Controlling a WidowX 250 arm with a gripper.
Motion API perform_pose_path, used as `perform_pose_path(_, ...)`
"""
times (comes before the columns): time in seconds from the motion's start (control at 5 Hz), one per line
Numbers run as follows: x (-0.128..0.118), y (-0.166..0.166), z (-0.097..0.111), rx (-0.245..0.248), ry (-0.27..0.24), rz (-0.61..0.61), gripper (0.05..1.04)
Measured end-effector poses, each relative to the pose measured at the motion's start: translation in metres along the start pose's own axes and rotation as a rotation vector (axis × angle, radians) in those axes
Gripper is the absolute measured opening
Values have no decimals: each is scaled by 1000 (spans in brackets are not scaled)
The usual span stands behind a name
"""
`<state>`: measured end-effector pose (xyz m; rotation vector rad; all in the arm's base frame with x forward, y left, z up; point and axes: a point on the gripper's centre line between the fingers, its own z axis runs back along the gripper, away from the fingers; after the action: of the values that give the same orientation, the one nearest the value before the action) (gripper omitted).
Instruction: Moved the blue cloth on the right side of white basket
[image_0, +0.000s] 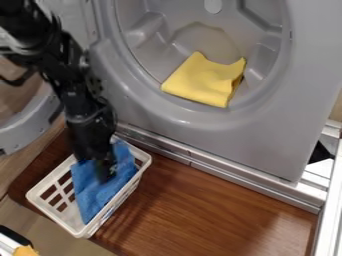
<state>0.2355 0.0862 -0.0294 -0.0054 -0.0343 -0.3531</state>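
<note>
Gray machine front (307, 75) takes up most of the upper view, with a round recess at its middle. Brown wood-grain surface (200, 205) spreads below it; a metal rail (237, 173) runs at a slant between the two. Black arm (59, 67) enters at upper left and hangs down toward the lower left. White plastic basket (85, 232), with openwork walls, sits upright on the wood surface, set at a slant. Blue cloth (91, 192) lies inside the basket, rumpled, toward its right side as viewed, its upper end near the basket's rim by the rail. Openwork is visible to the left of the cloth. Yellow cloth (204, 80), folded, lies in the recess, at its lower part. Gripper (105, 172) is over the blue cloth, within the basket's outline; whether it is grasping the cloth or released cannot be determined.
</note>
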Motion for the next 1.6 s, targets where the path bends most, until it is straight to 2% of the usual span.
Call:
perform_pose_path(0.2,2,1,-10,-18,-7,3,952)
perform_pose_path(0.4,2,-1,-23,-33,-15,2,662)
perform_pose_path(0.6,1,0,-26,-26,-19,12,352)
perform_pose_path(0.8,0,-2,-26,-26,-16,21,141)
perform_pose_path(1.0,-2,-4,-24,-33,-12,35,58)
perform_pose_path(1.2,1,-4,-5,-36,-51,72,52)
perform_pose_path(1.6,9,-5,62,-25,-166,182,52)
